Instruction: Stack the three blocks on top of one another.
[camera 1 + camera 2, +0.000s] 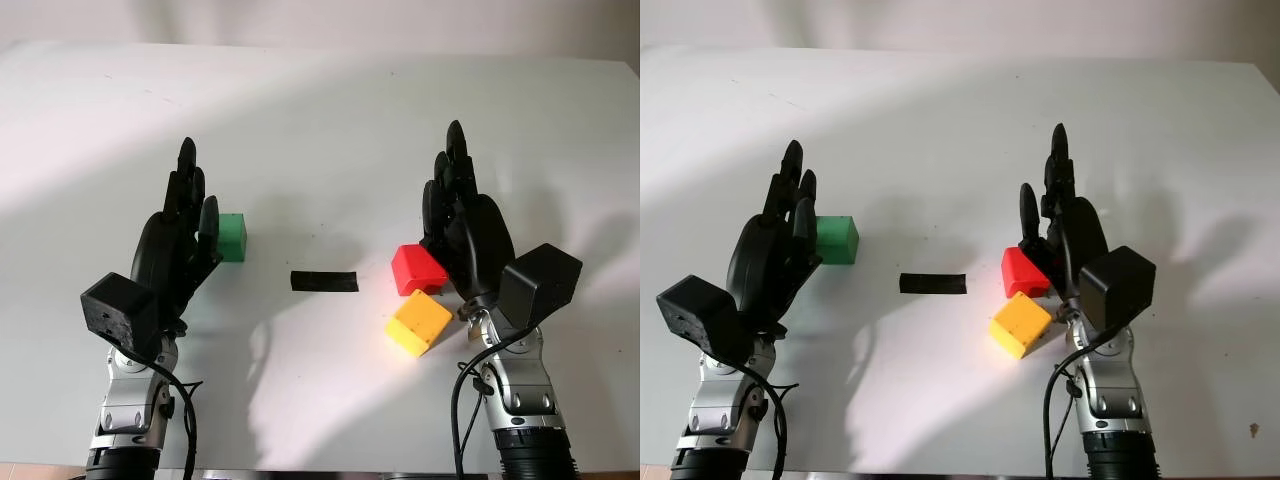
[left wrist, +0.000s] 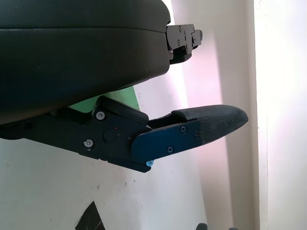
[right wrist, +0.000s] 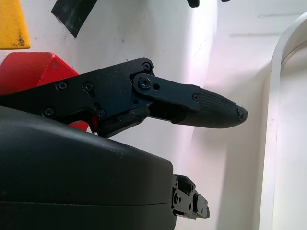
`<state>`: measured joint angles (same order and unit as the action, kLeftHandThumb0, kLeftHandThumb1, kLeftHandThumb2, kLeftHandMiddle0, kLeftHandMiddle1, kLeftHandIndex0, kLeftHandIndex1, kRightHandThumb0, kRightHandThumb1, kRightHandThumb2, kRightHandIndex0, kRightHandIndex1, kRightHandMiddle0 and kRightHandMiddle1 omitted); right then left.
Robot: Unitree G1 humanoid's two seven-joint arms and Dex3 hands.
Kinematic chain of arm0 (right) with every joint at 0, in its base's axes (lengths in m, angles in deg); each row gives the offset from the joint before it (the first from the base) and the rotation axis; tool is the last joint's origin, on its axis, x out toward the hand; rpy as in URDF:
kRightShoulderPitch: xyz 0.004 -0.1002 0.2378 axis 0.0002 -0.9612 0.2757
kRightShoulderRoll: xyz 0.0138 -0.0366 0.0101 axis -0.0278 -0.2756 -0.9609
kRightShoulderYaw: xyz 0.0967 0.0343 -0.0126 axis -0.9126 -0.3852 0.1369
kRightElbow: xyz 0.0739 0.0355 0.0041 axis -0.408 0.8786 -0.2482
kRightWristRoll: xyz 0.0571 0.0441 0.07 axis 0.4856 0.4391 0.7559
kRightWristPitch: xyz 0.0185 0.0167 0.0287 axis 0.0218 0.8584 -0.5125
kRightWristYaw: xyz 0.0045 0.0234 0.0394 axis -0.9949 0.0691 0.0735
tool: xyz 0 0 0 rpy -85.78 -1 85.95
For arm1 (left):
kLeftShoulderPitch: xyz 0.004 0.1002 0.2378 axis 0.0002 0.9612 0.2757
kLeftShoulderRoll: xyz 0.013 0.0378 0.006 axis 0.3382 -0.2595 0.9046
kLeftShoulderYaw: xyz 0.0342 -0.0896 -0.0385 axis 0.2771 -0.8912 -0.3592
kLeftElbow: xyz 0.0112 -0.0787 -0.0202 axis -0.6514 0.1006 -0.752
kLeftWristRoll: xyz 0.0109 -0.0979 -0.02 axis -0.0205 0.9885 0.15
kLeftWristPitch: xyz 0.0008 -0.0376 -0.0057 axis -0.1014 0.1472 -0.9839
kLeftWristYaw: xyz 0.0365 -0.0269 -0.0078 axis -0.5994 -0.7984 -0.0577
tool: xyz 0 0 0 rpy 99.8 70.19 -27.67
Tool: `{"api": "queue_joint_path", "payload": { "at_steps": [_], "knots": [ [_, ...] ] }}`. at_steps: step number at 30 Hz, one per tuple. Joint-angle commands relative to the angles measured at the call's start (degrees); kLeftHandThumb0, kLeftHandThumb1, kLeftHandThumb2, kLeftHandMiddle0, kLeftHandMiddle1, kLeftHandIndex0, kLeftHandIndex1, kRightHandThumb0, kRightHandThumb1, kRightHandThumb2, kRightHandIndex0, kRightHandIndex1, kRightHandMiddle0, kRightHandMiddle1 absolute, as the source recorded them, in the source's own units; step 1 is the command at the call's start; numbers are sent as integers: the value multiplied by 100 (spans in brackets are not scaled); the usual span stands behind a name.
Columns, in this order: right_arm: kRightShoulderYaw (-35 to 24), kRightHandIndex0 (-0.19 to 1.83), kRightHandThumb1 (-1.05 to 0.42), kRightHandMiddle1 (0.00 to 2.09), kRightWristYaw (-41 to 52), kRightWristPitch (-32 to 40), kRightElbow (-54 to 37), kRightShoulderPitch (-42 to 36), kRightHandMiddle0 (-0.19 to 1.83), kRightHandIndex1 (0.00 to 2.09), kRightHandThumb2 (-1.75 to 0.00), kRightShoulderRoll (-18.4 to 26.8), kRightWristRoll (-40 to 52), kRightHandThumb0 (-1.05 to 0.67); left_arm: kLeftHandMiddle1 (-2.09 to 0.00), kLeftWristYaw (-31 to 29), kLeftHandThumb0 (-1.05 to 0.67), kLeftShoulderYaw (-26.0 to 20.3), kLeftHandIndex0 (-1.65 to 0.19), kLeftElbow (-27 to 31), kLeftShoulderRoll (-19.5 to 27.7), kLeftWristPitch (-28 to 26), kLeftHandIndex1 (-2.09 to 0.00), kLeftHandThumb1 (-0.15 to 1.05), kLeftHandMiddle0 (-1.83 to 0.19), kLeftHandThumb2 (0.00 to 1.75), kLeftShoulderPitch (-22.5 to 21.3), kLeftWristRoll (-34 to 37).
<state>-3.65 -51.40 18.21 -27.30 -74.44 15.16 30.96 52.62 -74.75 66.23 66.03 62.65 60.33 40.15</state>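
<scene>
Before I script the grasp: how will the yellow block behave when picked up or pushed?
The yellow block looks rigid with flat faces, so it should slide, not roll. It sits turned askew beside the red block, so a push may nudge that too. Its smooth faces could slip in the right hand.

White table point(image 1: 320, 110); 1 black tape strip point(image 1: 324, 281) flat at table's middle.

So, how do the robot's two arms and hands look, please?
Both hands, left hand and right hand, have black shells and black textured fingers. Each wrist carries a black box-shaped camera. The forearms are silver metal with black cuffs, and black cables loop beside them.
</scene>
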Motion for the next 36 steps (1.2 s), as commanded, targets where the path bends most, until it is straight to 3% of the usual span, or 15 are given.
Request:
{"api": "queue_joint_path", "payload": {
  "at_steps": [1, 10, 14, 17, 18, 19, 22, 25, 30, 36],
  "knots": [
    [-33, -19, -105, 0, 2, 20, -138, -2, -19, 0, -67, 72, -2, -80, -5, -5, -77, 3, 11, 119, 7, 2, -5, 105, 13, 66, 46, 2],
    [-112, -19, -105, 0, 287, 174, -110, 87, -19, 0, -66, 307, 126, -78, -5, -56, -78, 8, 12, 32, -7, -47, -5, 105, 15, 65, -16, 61],
    [-330, -19, -105, 2, 707, 114, -87, 547, -17, 1, -58, 1087, -20, -79, -5, -22, -77, 29, 12, 15, -16, -23, -5, 105, 15, 66, -39, 8],
    [-406, -18, -105, 4, 799, 138, -47, 756, -15, 2, -45, 1303, -4, -81, -5, -4, -78, 32, 13, 34, -23, -35, -5, 105, 15, 66, -38, 1],
    [-497, -18, -105, 4, 1115, 156, 62, 1091, -15, 3, -45, 1679, 84, -81, -5, 31, -78, 21, 13, 66, -29, -49, -5, 105, 15, 66, -22, -12],
    [-570, -19, -99, 5, 1363, 168, 149, 1345, -13, 2, -25, 1960, 150, -73, -5, 58, -78, 13, 14, 90, -33, -61, -5, 105, 14, 65, -10, -21],
    [-371, -2, -89, 14, 1890, -667, 712, 2184, 4, 10, -6, 3163, -656, -66, -5, 55, -78, 1, 15, 126, -32, -71, -4, 105, 14, 65, 18, 3],
    [21, 11, -78, 19, 2248, -1211, 1125, 2843, 21, 13, -3, 3883, -1421, -64, -6, 58, -77, -7, 15, 90, -46, -28, -5, 105, 14, 65, 3, 7],
    [604, 22, -70, 19, 2578, -2366, 1713, 3782, 35, 13, -4, 4447, -2167, -66, -5, 86, -78, -11, 13, 91, -40, -81, -6, 105, 14, 65, -23, -4],
    [1170, 20, -74, 15, 2474, -3819, 2364, 4335, 34, 9, -6, 4843, -3066, -64, -5, 65, -77, -2, 12, 20, -28, -55, -6, 105, 14, 66, -70, 8]
  ]
}}
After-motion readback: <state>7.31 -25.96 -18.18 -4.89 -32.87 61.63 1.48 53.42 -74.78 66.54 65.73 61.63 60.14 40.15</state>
